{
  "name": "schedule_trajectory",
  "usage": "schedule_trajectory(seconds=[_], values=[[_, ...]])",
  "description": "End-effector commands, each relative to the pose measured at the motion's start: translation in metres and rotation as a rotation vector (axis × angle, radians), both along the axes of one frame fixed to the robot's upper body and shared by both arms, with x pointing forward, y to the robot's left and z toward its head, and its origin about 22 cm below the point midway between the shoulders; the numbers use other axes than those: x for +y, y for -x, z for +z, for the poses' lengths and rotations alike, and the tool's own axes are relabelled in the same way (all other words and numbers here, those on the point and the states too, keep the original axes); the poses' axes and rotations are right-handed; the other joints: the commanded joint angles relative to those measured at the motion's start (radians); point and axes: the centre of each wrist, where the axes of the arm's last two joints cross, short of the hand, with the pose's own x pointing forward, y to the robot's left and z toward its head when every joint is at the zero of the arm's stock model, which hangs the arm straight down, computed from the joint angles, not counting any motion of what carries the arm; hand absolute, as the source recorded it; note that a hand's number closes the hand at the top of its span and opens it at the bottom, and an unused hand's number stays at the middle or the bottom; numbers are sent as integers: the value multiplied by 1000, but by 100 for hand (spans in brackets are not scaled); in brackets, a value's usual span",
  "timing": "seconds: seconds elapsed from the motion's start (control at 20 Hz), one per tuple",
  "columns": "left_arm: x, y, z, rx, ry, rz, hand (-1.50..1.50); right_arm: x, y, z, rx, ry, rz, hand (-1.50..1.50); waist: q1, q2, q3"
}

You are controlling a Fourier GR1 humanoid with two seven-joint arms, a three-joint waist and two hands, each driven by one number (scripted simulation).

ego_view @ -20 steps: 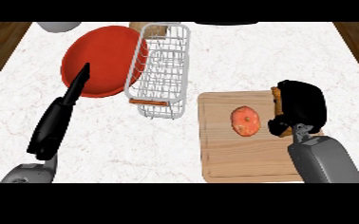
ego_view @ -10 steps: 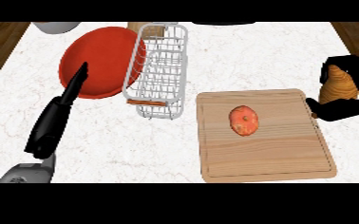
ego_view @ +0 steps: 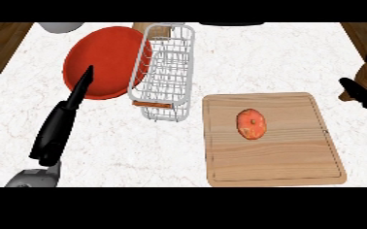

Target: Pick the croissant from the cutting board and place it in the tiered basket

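- Kitchen: white marble-look counter [ego_view: 237, 63], wood floor past its corners
- Wooden cutting board [ego_view: 287, 160] near the counter's front right
- Wire basket [ego_view: 163, 77], red plate [ego_view: 104, 63] toward the back left

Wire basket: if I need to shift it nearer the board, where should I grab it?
Probably the near end rim of the wire basket, by the orange tag, coming from above. Open wire gives fingers purchase there, and the red plate crowds its left side.

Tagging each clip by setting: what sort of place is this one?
Most likely a kitchen counter: a pale marbled worktop holds a wooden cutting board with a reddish fruit on it, beside a white wire basket and a red plate.
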Motion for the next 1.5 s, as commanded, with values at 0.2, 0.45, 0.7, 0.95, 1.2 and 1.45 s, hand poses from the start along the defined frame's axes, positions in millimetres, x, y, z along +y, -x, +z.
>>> schedule_trajectory(seconds=[0.2, 0.45, 0.7, 0.95, 1.2, 1.45], values=[[-4, -6, 13, -5, 3, -11, 0, 74, 4, 58, -68, -85, 92, 150, 8, 0, -1], [19, -1, 0, 12, 5, -6, 0, 119, -15, 99, -11, -111, 99, 150, 15, 0, -1], [11, -3, 3, 1, -13, -21, 0, 181, -33, 113, 19, -121, 90, 150, 19, 2, -1], [-3, -10, -7, 4, -4, -25, 0, 226, -58, 107, 113, -158, 121, 150, 18, 6, -1], [-10, -3, 14, -5, -3, -30, 0, 266, -78, 106, 123, -155, 131, 150, 30, 7, -1], [-12, -9, 2, 3, 10, -37, 0, 298, -102, 59, 157, -162, 119, 150, 27, 10, -1]])
